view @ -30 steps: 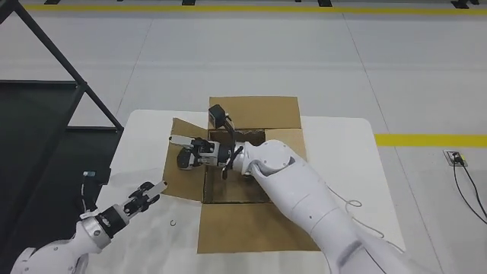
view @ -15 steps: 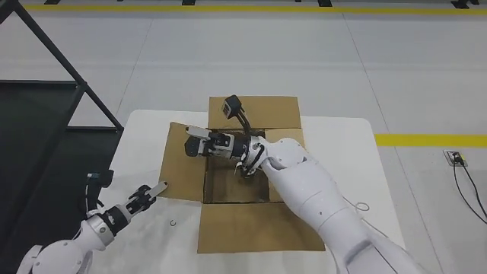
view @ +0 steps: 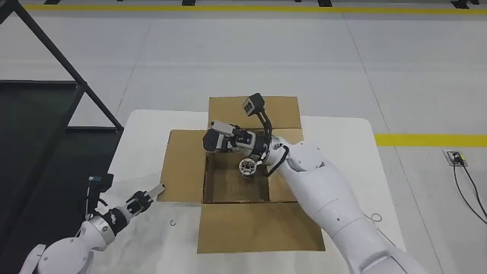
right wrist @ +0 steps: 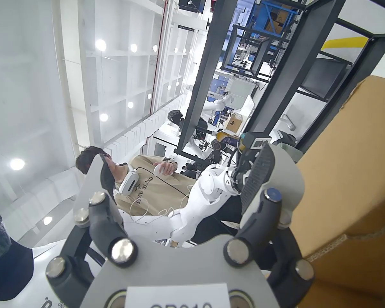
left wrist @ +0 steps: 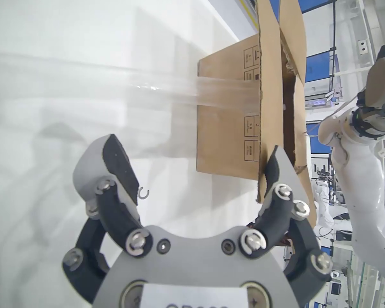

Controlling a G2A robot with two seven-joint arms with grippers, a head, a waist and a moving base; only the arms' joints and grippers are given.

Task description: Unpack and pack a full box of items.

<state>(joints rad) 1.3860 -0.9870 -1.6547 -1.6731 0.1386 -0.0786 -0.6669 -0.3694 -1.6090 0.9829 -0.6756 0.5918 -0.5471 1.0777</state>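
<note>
An open cardboard box [view: 228, 186] stands mid-table with all its flaps folded outward. What shows of its inside is bare cardboard. My right gripper [view: 215, 137] hovers over the box's far left corner, pointing left, open with nothing held. In the right wrist view the right gripper [right wrist: 183, 174] has its fingers spread wide beside a flap [right wrist: 356, 161]. My left gripper [view: 150, 195] sits low over the table just off the left flap's near corner, open and empty. In the left wrist view the left gripper [left wrist: 195, 168] faces the box [left wrist: 227, 129].
A small C-shaped clip [view: 173, 223] lies on the white table [view: 144, 141] between the left gripper and the box's near flap, and the clip [left wrist: 143, 192] is beside one finger. A black rack [view: 46, 122] stands left of the table.
The right gripper has swung from over the left flap toward the box's far left corner. The left flap now lies flatter. The left gripper has drawn back slightly.
</note>
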